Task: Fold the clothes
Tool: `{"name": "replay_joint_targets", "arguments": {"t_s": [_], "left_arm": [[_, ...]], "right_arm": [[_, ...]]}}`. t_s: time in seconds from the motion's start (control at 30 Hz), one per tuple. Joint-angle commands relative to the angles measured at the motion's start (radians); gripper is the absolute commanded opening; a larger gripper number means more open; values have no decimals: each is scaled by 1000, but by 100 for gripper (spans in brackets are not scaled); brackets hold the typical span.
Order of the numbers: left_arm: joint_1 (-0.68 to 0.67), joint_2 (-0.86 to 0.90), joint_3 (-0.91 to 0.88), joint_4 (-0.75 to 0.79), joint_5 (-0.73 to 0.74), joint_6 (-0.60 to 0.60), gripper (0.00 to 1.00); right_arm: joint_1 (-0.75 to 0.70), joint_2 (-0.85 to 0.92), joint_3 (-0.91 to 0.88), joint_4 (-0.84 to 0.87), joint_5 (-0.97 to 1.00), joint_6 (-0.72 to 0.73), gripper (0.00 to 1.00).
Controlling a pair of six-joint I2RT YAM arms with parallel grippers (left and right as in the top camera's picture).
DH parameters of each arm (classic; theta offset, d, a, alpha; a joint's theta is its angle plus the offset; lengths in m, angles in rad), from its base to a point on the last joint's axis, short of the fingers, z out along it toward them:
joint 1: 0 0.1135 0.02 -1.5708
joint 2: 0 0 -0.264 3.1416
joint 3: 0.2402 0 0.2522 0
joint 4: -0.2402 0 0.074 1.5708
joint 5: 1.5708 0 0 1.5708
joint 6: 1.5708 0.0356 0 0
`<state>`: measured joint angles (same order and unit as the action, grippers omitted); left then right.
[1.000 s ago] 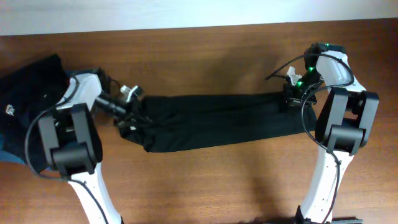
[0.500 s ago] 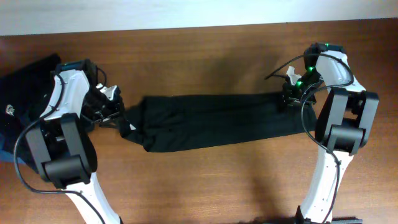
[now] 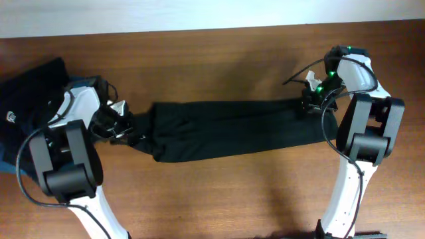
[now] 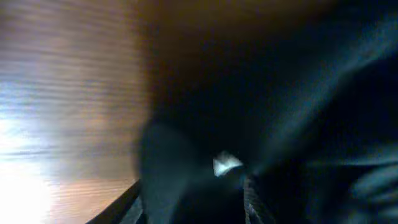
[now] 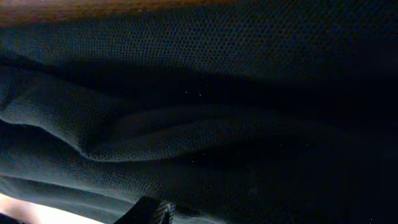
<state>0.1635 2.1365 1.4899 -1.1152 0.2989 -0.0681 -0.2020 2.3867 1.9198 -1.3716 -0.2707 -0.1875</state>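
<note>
Shirt (image 3: 226,129) lies stretched in a long band across the table (image 3: 212,60), its left end touching the left gripper (image 3: 129,131) and its right end under the right gripper (image 3: 305,106), and the left pair of fingers is parted, though whether the right pair is parted or clamped on cloth cannot be told.

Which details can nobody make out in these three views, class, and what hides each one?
Left hand: how much cloth lies between the parted fingers unclear; left wrist view blurred, overhead too small.
Right hand: whether the fingers are parted or clamped on the stretched shirt, and how much of it lies between them, unclear; right wrist view filled by dark cloth.
Black pile: count unknown; overhead edge and left arm cut it off.
</note>
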Motion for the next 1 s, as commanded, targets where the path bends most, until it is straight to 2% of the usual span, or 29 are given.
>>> {"name": "replay_joint_targets", "arguments": {"t_s": [0.0, 0.03, 0.07, 0.13, 0.23, 0.43, 0.57, 0.97], "left_arm": [[5, 2, -40, 60, 265, 78, 24], [5, 2, -40, 66, 290, 90, 13], [5, 2, -40, 69, 309, 100, 6], [5, 1, -40, 76, 326, 110, 0], [5, 1, -40, 82, 356, 141, 0], [5, 0, -40, 113, 535, 291, 0], [5, 0, -40, 114, 563, 352, 0], [0, 0, -40, 118, 600, 358, 4]], "right_arm": [[-2, -23, -13, 0, 21, -7, 30], [-2, -23, -13, 0, 21, -8, 30], [-2, -23, -13, 0, 21, -7, 29], [-2, -23, -13, 0, 21, -7, 29], [-2, -23, -13, 0, 21, -7, 29], [-2, -23, -13, 0, 20, -7, 29], [-2, -23, -13, 0, 20, -7, 29], [-2, -23, -13, -1, 20, -7, 29]]}}
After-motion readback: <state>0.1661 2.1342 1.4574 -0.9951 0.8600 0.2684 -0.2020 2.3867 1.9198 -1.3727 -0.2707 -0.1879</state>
